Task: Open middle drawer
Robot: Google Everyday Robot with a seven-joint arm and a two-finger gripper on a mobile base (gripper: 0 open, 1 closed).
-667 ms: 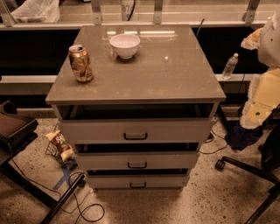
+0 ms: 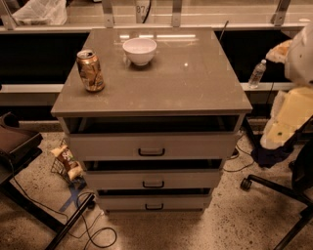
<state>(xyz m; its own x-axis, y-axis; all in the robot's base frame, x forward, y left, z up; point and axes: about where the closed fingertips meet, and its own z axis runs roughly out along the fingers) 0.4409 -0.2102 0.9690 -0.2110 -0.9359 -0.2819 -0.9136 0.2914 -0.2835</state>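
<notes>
Leftward first, you have: snack bag on speckled floor; grey cabinet top carrying can and white bowl; middle drawer, second of three, dark gap above its front; gripper raised at far right, well apart from it, grip state cannot be told.

The scene looks like a robotics lab or test workspace rather than a home. A speckled hard floor carries loose cables and a blue tape cross at lower left. Metal uprights and a long shelf cross the top of the frame. A wheeled chair base stands at lower right. A robot arm enters at the right edge, its gripper raised beside a grey drawer cabinet.
</notes>
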